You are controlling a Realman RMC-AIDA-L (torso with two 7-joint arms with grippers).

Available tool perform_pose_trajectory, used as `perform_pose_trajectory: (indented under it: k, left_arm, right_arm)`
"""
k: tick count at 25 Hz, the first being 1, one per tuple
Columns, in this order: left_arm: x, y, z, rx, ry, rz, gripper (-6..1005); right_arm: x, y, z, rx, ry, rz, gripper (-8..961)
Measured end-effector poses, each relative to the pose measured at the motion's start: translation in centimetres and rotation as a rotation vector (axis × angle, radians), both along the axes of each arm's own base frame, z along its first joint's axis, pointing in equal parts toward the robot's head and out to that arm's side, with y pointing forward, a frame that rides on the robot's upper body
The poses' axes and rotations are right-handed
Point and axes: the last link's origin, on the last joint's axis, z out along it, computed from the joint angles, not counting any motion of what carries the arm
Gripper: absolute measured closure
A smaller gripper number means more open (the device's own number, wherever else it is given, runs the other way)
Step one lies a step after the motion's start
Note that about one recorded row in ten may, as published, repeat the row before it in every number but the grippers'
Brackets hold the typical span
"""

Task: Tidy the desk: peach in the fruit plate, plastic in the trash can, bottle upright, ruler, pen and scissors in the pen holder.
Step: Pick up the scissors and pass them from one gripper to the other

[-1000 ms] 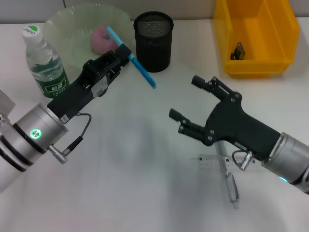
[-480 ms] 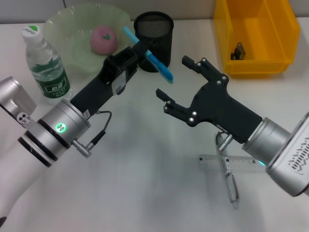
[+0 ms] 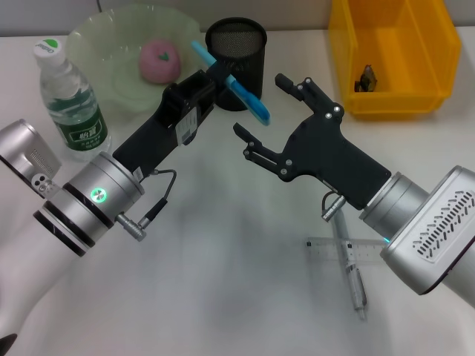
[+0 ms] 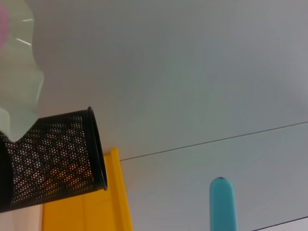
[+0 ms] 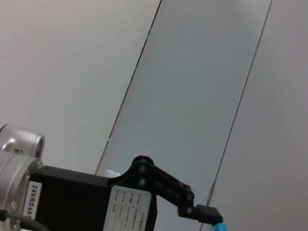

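Note:
My left gripper [image 3: 214,74] is shut on the scissors [image 3: 249,102], whose light blue blade cover slants across the front of the black mesh pen holder [image 3: 239,44], above the desk [image 3: 223,259]. The scissors' tip [image 4: 223,204] also shows in the left wrist view beside the pen holder [image 4: 53,159]. My right gripper [image 3: 261,108] stands open just right of the scissors, not touching them. The peach [image 3: 159,59] lies in the fruit plate [image 3: 89,30]. The bottle [image 3: 68,100] stands upright at the left. The pen [image 3: 353,278] lies across the ruler [image 3: 375,254] under the right arm.
The yellow trash can [image 3: 438,44] sits at the back right with a small dark scrap [image 3: 366,78] inside. Both arms cross the middle of the desk. The left gripper [image 5: 195,208] shows in the right wrist view.
The left gripper carried the scissors from the fruit plate toward the pen holder. The right gripper moved up-left, close to the scissors.

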Motion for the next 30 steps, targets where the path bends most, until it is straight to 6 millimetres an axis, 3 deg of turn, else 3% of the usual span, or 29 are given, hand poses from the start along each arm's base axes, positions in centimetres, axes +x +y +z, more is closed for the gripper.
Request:
perform_pose_trajectory:
  k: [9,15,20,30]
  left_arm:
    - [0.1,0.1,0.0,0.006,0.006,-0.007,772]
    - [0.2,0.2,0.0,0.005,0.008,-0.009,772]
    - [0.3,0.2,0.0,0.006,0.008,-0.010,772]
    - [0.4,0.2,0.0,0.004,0.006,-0.017,772]
  right_arm:
    - [-0.2,0.6,-0.2,-0.003,-0.018,-0.003,133]
    - [-0.5,1.0,-0.2,0.003,-0.014,-0.009,331]
    - [-0.6,1.1,-0.2,-0.002,-0.012,-0.011,578]
    - [-0.5,1.1,-0.1,-0.001,-0.011,-0.012,840]
